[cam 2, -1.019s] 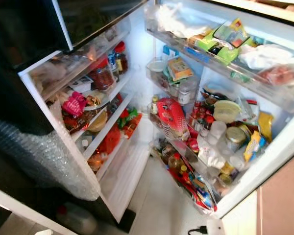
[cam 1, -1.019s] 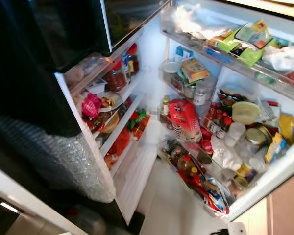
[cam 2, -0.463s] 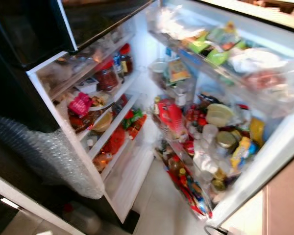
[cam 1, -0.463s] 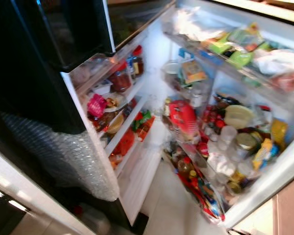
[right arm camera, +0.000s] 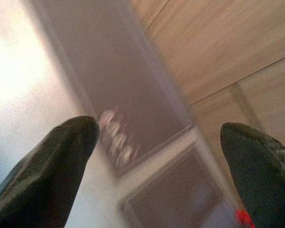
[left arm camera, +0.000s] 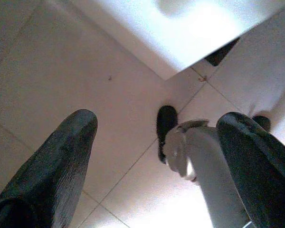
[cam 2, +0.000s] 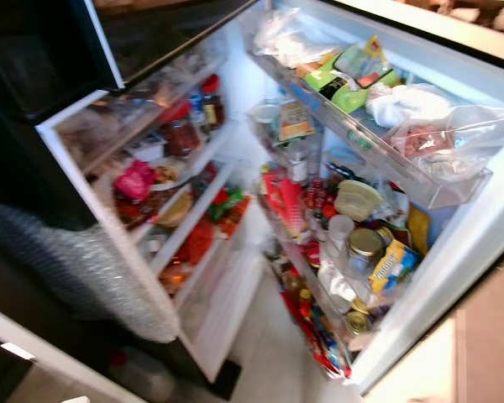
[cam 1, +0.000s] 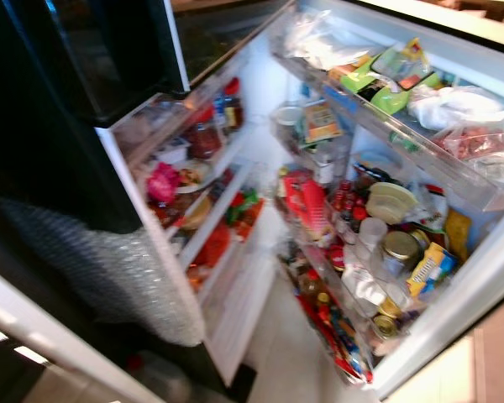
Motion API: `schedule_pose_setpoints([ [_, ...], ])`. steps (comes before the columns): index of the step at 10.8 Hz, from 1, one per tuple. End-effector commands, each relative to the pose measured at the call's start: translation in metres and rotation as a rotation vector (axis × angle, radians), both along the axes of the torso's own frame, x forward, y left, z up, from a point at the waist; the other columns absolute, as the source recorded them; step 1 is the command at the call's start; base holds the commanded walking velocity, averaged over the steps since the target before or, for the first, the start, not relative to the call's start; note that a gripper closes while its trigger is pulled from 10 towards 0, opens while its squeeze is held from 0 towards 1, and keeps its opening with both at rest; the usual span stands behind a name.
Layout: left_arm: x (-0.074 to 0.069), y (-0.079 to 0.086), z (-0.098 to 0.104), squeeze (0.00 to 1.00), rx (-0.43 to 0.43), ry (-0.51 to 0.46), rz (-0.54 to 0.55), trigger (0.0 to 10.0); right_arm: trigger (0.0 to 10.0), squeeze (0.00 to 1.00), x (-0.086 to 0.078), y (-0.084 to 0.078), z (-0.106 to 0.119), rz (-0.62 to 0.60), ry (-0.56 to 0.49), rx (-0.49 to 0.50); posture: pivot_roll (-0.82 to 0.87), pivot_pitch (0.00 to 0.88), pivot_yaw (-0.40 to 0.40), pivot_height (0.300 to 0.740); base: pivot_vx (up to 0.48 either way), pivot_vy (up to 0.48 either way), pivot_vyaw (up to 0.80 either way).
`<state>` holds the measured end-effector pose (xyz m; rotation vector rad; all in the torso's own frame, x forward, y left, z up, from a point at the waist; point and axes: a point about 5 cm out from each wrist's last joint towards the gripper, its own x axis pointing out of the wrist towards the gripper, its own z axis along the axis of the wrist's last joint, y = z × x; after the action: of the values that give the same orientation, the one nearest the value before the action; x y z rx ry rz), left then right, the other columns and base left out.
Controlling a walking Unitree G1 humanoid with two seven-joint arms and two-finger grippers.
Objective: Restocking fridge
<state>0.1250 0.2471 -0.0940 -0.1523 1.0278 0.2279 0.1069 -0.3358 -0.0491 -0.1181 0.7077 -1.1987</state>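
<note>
Open fridge (cam 1: 260,252) ahead, door shelves (cam 1: 378,277) packed with jars and bottles, one red pouch (cam 1: 307,201), left gripper (left arm camera: 156,156) spread empty above floor tiles (left arm camera: 61,80), right gripper (right arm camera: 156,161) also spread, empty.

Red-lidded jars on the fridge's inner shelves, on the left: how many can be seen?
2: a large jar at the front of the upper shelf, and a smaller jar behind it, deeper in. The picture is blurred, so others may be hidden.

Left claw (left arm camera: 156,156) agape — tiled floor (left arm camera: 66,80)
</note>
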Motion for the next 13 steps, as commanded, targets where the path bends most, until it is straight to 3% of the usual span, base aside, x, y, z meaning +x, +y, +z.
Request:
schedule_pose_setpoints([
  [1,-0.003,0.002,0.000,0.00,0.009,0.018,-0.016,10.0,10.0,0.00,0.013,-0.008,0.012,-0.004,-0.072,-0.063,-0.13,0.000,0.054,0.740,0.000,0.000,0.00],
  [2,-0.002,0.003,0.000,0.00,0.009,0.018,-0.020,10.0,10.0,0.00,0.026,-0.014,0.026,0.003,-0.136,-0.144,-0.13,0.000,0.055,0.740,0.000,0.000,0.00],
  [5,-0.002,0.003,0.000,0.00,0.011,0.019,-0.028,10.0,10.0,0.00,0.049,-0.022,0.050,-0.036,-0.276,-0.219,-0.13,0.000,0.058,0.740,0.000,0.000,0.00],
  [6,-0.001,0.002,0.000,0.00,0.012,0.017,-0.057,10.0,10.0,0.00,0.048,-0.032,0.061,-0.093,-0.304,-0.277,-0.14,0.000,0.061,0.740,0.000,0.000,0.00],
  [9,-0.002,0.002,0.000,0.00,0.011,0.021,-0.072,10.0,10.0,0.00,0.044,-0.059,0.086,-0.115,-0.340,-0.370,-0.14,0.000,0.061,0.740,0.000,0.000,0.00],
  [11,-0.002,0.002,0.000,0.00,0.012,0.021,-0.076,10.0,10.0,0.00,0.046,-0.070,0.097,-0.121,-0.389,-0.362,-0.15,0.000,0.065,0.740,0.000,0.000,0.00],
  [13,-0.001,0.003,0.001,0.00,0.013,0.020,-0.077,10.0,10.0,0.00,0.085,-0.067,0.110,0.154,-0.441,-0.251,-0.16,0.000,0.074,0.740,0.000,0.000,0.00],
])
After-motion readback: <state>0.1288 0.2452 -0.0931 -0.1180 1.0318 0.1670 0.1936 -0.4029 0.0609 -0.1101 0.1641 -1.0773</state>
